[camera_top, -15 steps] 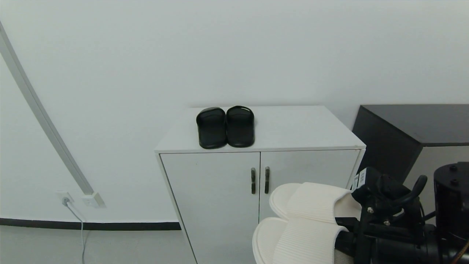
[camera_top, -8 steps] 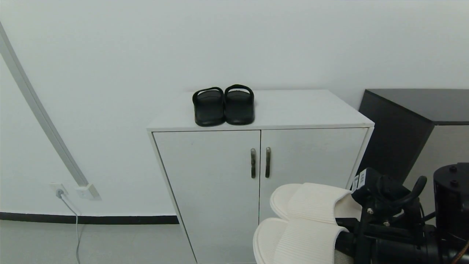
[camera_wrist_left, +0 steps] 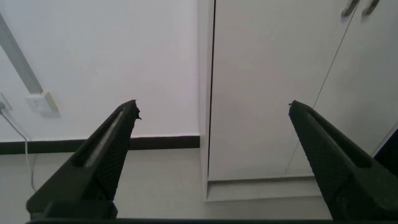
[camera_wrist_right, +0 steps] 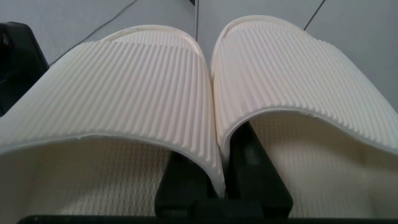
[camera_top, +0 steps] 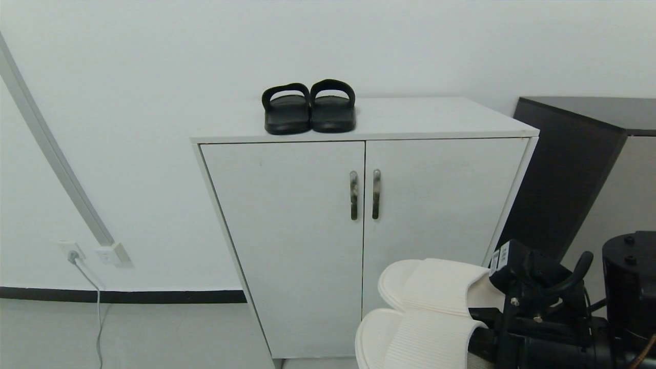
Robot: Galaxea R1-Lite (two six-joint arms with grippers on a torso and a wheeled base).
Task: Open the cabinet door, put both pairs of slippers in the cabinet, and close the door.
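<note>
The white cabinet [camera_top: 287, 230] stands against the wall with both doors shut and two metal handles [camera_top: 364, 195] at the middle. A pair of black slippers [camera_top: 309, 106] sits on its top, left of centre. A pair of white ribbed slippers [camera_top: 425, 307] hangs low in front of the right door, held side by side by my right gripper [camera_wrist_right: 225, 177], which is shut on their inner walls. In the right wrist view the white slippers [camera_wrist_right: 155, 87] lie close before the camera. My left gripper [camera_wrist_left: 213, 107] is open and holds nothing, low before the cabinet's left door [camera_wrist_left: 273, 93].
A black piece of furniture [camera_top: 569, 169] stands right beside the cabinet. On the left wall run a slanted grey conduit [camera_top: 46, 143], a socket [camera_top: 72, 252] and a cable hanging to the floor. Open floor [camera_top: 128, 333] lies left of the cabinet.
The head camera has sunk, so the cabinet and black slippers sit higher in the picture. The right gripper still holds the white slippers the same way.
</note>
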